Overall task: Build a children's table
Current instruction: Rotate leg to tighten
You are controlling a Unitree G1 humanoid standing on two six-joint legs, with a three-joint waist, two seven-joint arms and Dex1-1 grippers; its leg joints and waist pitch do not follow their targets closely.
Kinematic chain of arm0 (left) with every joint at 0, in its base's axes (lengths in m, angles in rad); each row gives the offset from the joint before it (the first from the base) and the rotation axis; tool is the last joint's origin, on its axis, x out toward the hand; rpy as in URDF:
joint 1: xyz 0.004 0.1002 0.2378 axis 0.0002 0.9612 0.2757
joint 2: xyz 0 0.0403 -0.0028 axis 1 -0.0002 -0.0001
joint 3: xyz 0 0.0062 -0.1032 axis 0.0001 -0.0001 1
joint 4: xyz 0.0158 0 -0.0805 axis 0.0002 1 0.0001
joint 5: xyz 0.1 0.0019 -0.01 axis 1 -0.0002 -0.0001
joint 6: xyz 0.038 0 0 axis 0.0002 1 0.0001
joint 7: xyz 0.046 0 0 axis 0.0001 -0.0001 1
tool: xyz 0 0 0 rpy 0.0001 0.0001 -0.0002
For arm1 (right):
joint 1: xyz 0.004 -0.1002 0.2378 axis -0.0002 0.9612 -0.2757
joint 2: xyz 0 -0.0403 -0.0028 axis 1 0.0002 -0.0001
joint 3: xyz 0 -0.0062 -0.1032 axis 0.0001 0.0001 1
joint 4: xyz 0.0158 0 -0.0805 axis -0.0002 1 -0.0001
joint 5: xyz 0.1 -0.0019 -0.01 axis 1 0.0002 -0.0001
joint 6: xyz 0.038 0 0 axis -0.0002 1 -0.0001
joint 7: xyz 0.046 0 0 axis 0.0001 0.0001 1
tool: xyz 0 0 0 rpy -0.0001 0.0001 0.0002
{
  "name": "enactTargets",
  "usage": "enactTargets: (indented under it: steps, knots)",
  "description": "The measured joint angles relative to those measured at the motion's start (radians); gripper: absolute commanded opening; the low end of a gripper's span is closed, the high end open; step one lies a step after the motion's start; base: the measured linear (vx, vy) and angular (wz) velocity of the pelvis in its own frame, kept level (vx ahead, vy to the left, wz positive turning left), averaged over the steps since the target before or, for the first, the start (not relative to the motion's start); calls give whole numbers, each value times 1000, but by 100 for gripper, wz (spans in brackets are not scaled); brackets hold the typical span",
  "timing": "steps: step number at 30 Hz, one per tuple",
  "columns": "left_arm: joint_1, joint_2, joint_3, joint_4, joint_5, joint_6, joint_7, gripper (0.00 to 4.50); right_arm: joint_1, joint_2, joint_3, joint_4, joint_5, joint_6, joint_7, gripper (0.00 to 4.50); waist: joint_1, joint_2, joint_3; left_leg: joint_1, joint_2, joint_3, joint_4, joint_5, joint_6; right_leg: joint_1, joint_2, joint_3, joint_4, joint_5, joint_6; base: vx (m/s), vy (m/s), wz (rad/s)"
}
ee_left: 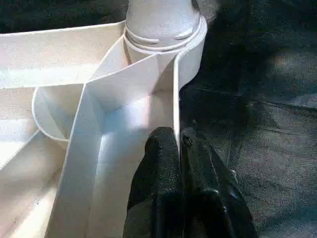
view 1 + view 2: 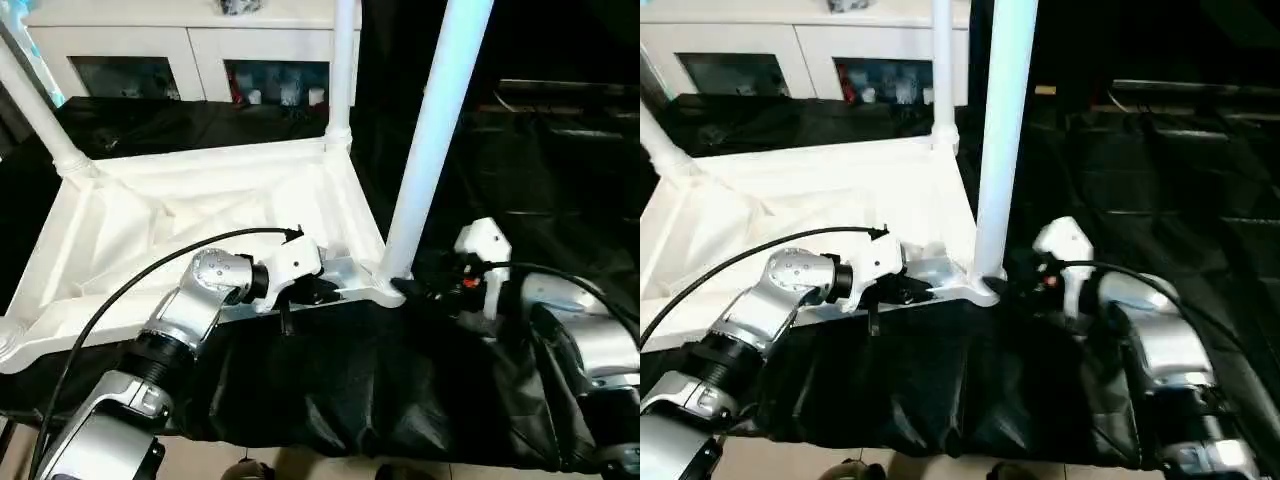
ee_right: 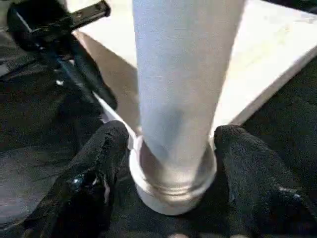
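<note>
The white tabletop (image 2: 190,215) lies upside down on black cloth, ribbed underside up. White legs stand in its far left (image 2: 35,110), far right (image 2: 342,70) and near right (image 2: 435,130) corner sockets. My left gripper (image 1: 179,148) is shut on the tabletop's near rim, one finger on each side of the thin wall, close to the near right socket (image 1: 163,29). My right gripper (image 3: 173,163) is open, and its black fingers (image 3: 99,163) stand on either side of the base of the near right leg (image 3: 181,74), close against the socket collar.
A white cabinet with glass doors (image 2: 190,65) stands behind the table. Black cloth (image 2: 560,160) covers the surface to the right and hangs over the front edge. The near left corner socket (image 2: 12,345) sits at the picture's left edge.
</note>
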Motion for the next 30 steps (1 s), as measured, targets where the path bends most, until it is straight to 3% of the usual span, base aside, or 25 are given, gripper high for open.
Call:
enactTargets:
  steps: [12, 25, 30]
  knots:
    - [0, 12, -5, 1, 1, 0, -10, 0, -89, 19, 41, 146, -17, -63, 44, 212, -3, 0, 0, -1, 0, -2, 7, 0, 0, 0, 0, 1, 7, 1, -1, 0, 0, 0]
    - [0, 28, -6, 1, 1, 0, -13, 0, -141, 31, 60, 235, -31, -122, 86, 191, -11, -1, 0, 0, 1, -2, 8, 0, 0, -1, 0, 0, 10, 1, -1, 0, 0, 0]
    - [0, 19, -6, 1, 9, 10, 19, 0, -118, 64, 52, 220, -35, -116, 31, 191, -11, -3, -1, 1, 1, -2, 8, 0, 0, 0, 0, 0, 12, 1, -1, 0, 0, 0]
